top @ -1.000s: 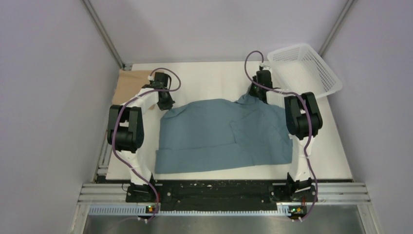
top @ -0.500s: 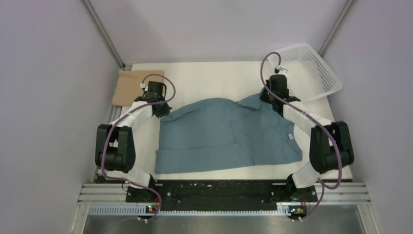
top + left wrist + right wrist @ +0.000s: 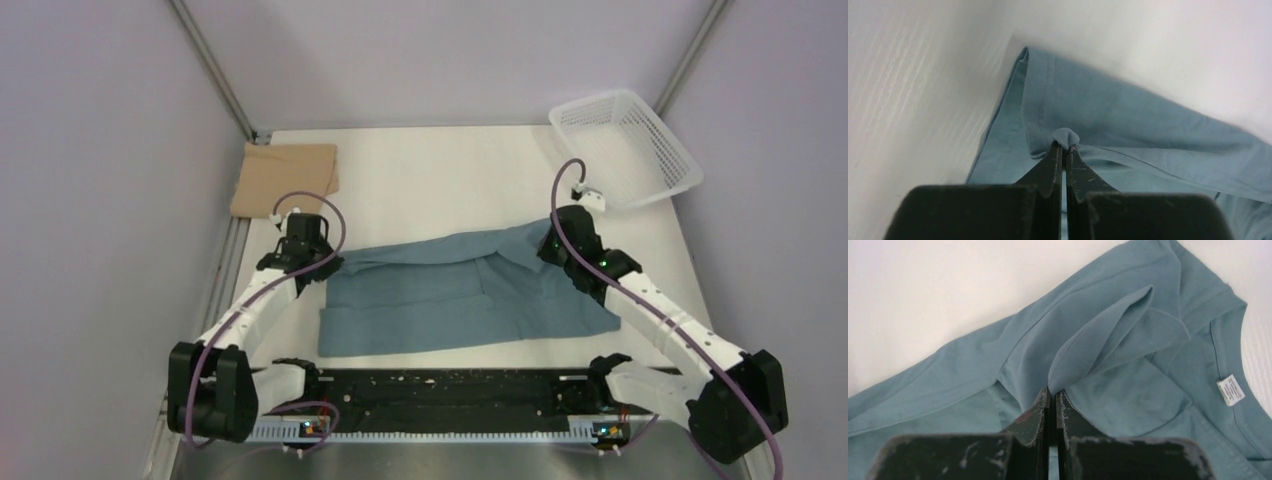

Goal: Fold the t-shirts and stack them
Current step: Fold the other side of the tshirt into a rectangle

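The teal-blue t-shirt (image 3: 460,295) lies across the table's near middle, its far edge lifted and drawn toward the front. My left gripper (image 3: 322,262) is shut on the shirt's far left corner; in the left wrist view a small bunch of cloth (image 3: 1066,137) sits pinched between the tips (image 3: 1064,146). My right gripper (image 3: 550,250) is shut on the far right edge; a fold of cloth (image 3: 1108,335) rises from the tips (image 3: 1053,391). The white neck label (image 3: 1231,389) shows at right. The folded tan-beige t-shirt (image 3: 285,178) lies at the far left.
A white plastic mesh basket (image 3: 622,146) stands at the far right corner. The white table top (image 3: 440,180) shows bare behind the shirt. The black rail (image 3: 450,385) runs along the near edge. Grey walls close in on both sides.
Both grippers have pulled the teal-blue shirt's far edge toward the near side, folding the shirt over itself. Both arms have drawn back and risen. The tan-beige shirt and the basket are uncovered.
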Tool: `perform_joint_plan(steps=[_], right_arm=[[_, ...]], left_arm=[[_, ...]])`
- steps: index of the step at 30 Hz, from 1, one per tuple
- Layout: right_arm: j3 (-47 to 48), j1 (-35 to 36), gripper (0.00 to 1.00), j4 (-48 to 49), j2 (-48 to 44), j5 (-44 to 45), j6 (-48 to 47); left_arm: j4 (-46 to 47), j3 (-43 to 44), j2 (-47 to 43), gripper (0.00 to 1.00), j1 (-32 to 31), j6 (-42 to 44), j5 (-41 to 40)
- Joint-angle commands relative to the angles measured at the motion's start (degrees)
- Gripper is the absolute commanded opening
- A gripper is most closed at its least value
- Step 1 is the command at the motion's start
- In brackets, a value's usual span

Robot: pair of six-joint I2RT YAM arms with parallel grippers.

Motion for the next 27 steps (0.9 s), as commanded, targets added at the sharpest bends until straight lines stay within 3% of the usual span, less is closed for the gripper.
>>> perform_joint_plan(steps=[1,7,11,14,20,23,24,27], right_arm=[[-0.50,4.39,0.00,-10.11,-4.08,4.26,5.02],[-2.40,6.77,0.02,-17.69,-4.99,4.13,5.92],[-5.66,9.84,0.21,-20.03,-5.66,0.95,9.94],[-7.45,13.30,0.39,-22.78,-6.95,0.42,14.05],[-7.13,16.98,0.51,-23.58,-13.17,3.76,13.19],[-4.98,16.97,0.58,-20.62,-16.03,3.78,6.61],[-3.86,16.95,0.65,-20.16,-16.68,3.72,4.63],[0.90,16.96,0.87,-22.04,-17.79,5.74,-2.42]], left_arm=[[1.13,-1.88,-4.95,0.00,-0.47,-1.30,1.15],[-2.73,-3.29,-6.24,0.00,-0.56,-1.52,-0.57],[-7.74,-4.99,-7.57,0.01,-0.60,-3.64,-4.13],[-10.22,-5.33,-9.95,0.27,-0.56,-4.90,-4.83],[-12.24,-2.40,-15.85,0.74,-0.65,-5.03,-5.41],[-10.91,-0.44,-16.41,0.86,-0.65,-3.94,-4.00],[-10.16,0.19,-16.01,0.93,-0.65,-3.39,-3.11],[-7.69,1.79,-13.51,0.96,-0.69,-2.18,-0.06]])
